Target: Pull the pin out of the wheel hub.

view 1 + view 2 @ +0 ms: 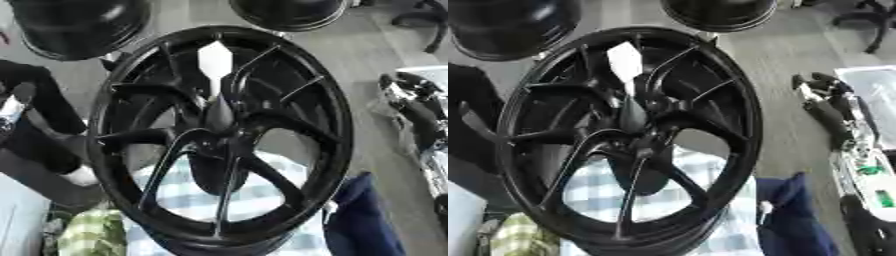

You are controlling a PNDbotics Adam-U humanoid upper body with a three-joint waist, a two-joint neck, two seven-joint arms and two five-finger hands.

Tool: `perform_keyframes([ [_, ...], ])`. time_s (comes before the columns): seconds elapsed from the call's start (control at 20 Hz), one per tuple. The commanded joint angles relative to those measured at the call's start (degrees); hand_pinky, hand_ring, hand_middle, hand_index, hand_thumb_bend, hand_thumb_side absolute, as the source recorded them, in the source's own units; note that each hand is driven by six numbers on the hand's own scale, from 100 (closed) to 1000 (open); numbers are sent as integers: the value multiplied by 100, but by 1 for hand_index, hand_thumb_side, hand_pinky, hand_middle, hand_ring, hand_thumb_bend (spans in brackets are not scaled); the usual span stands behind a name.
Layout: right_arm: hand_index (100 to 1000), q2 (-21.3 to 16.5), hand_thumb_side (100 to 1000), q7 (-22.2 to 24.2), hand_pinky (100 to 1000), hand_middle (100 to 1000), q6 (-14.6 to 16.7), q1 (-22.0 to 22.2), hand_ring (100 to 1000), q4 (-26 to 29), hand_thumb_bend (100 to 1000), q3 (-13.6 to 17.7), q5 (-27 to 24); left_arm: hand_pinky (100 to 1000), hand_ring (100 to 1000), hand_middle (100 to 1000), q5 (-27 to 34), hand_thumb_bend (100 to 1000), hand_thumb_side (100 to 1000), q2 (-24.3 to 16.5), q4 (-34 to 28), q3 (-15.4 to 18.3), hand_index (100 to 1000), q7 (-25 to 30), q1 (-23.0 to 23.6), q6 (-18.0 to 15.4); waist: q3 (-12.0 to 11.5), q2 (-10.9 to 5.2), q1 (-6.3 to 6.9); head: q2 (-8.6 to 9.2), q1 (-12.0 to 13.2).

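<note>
Hard to make out: pin shows as a white pointed piece w/ a dark stem below, standing at the wheel hub, upper-centre of frame. Can't tell where stem ends and hub begins, nor how deep it sits. Nothing touching it.

Right hand: black w/ pale bits, right of wheel, well apart from rim and from pin. Blurred; open or closed, can't tell. Arm runs down toward right edge and is cut off there.

Left hand: only a black-and-silver bit at the left edge, mostly cut off, beside the rim's left side. State can't be told either.

Counted:
- Wheels, 3: big black multi-spoke one filling centre, tilted; second wheel top left and third wheel top middle, both cut by top edge.
- Pins, 1.
- Fabrics, 3: blue-white checked cloth seen through the spokes, mostly hidden by wheel; green checked cloth lower left, cut by bottom edge; dark blue fabric lower right, beside rim.
- White surface at right edge w/ small green things on it, too blurred to name.
</note>
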State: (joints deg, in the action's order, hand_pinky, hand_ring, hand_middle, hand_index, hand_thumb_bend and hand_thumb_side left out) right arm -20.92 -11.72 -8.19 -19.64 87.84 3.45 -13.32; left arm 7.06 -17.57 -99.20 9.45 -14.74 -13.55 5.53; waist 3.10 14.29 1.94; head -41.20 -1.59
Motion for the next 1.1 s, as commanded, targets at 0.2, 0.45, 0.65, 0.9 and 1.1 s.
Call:
perform_keyframes([
  [0.2, 801, -92, 347, 1, 849, 723, 0, -66, 776, 81, 358, 11, -25, 698, 565, 573, -26, 764, 292, -125, -107, 15, 594, -4, -65, 2, -1, -124, -9, 29, 7],
  [0.45, 800, -127, 346, 7, 849, 722, -9, -106, 775, 86, 357, -7, -27, 698, 565, 573, -19, 762, 297, -332, -97, -47, 595, 35, -221, -5, 25, -122, 0, 17, -7],
  [0.65, 799, -148, 347, 16, 849, 721, -21, -103, 774, 81, 356, -27, -28, 700, 568, 576, -130, 752, 312, -752, -156, -203, 599, 145, -561, -53, 56, -135, 10, -9, -20],
  [0.9, 798, -174, 348, 30, 849, 720, -32, -72, 774, 69, 355, -49, -25, 704, 573, 582, -366, 733, 327, -1501, -269, -582, 610, 471, -1180, -135, 91, -184, 20, -60, 2],
  [1.1, 798, -184, 349, 46, 849, 720, -37, -62, 774, 63, 353, -66, -25, 709, 580, 587, -447, 715, 337, -2112, -207, -910, 623, 808, -1766, -175, 110, -201, 19, -73, 22],
])
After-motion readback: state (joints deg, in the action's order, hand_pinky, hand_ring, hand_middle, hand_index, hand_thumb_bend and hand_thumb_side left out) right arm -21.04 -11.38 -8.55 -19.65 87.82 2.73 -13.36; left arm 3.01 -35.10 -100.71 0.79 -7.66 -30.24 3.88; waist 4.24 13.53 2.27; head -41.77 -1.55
